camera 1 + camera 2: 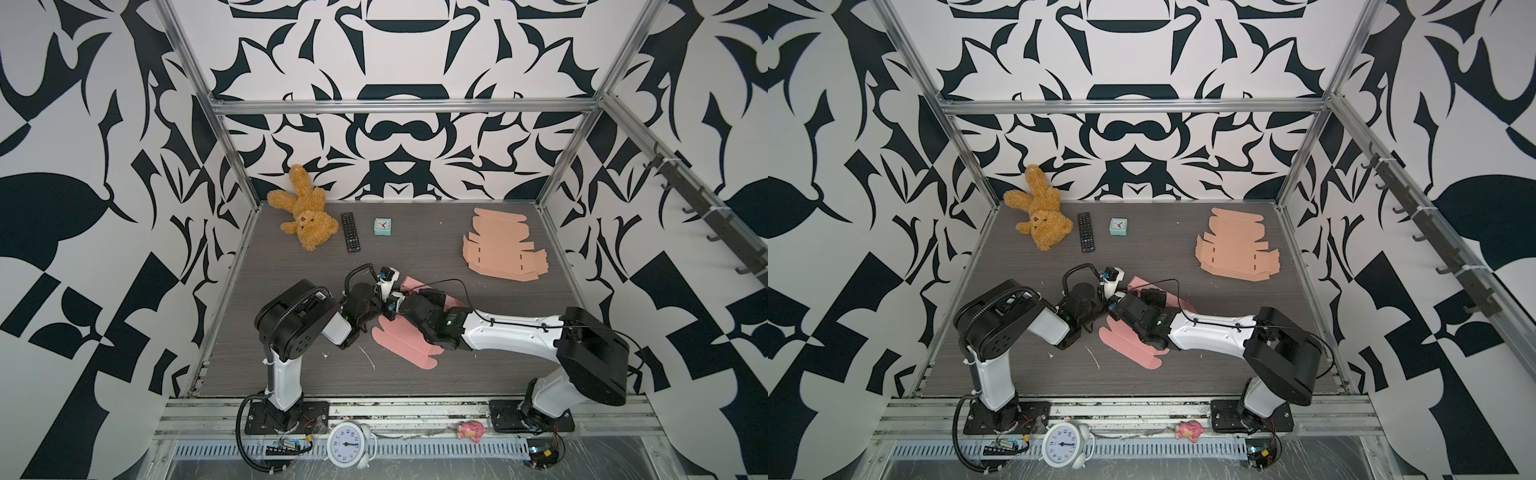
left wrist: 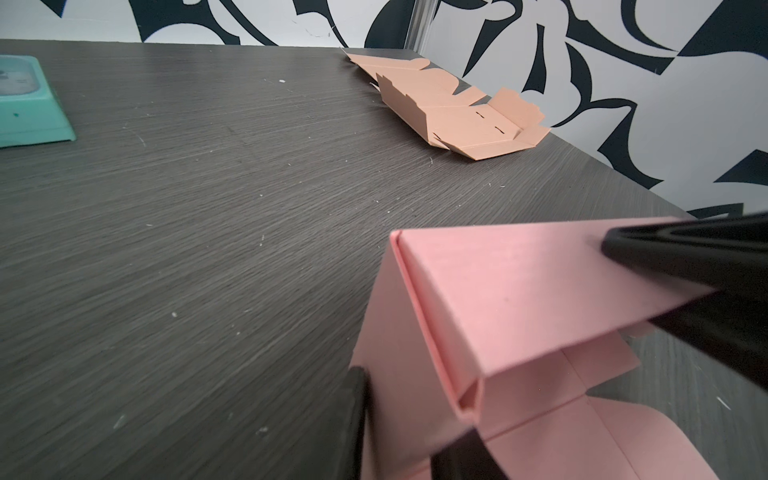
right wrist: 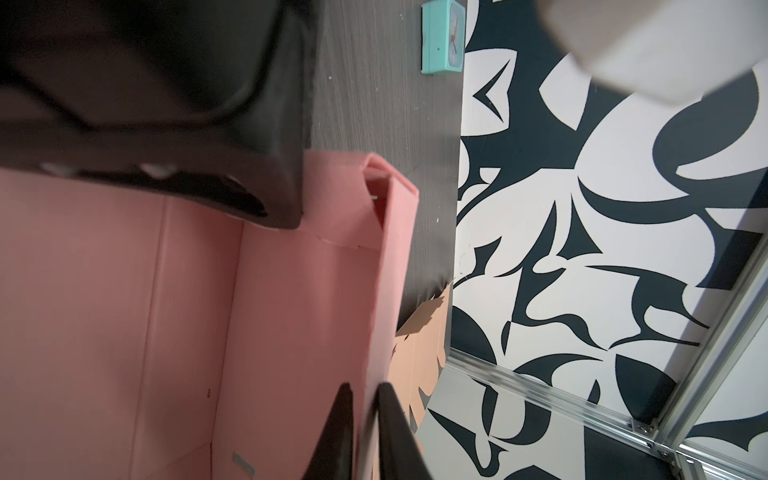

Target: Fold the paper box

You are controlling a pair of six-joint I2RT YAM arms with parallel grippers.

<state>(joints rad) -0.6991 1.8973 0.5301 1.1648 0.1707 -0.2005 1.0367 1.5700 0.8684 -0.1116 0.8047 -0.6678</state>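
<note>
The pink paper box lies half folded in the middle of the dark table, with one long side wall raised and doubled over. Both arms meet above it in both top views and hide its middle. In the left wrist view my left gripper has one finger outside and one inside an end wall of the paper box, closing on it. In the right wrist view my right gripper is slightly open around the raised long wall of the paper box, a thin finger on each face.
A flat tan cardboard blank lies at the back right. A teddy bear, a black remote and a small teal clock sit along the back. A white alarm clock and a pink toy rest on the front rail.
</note>
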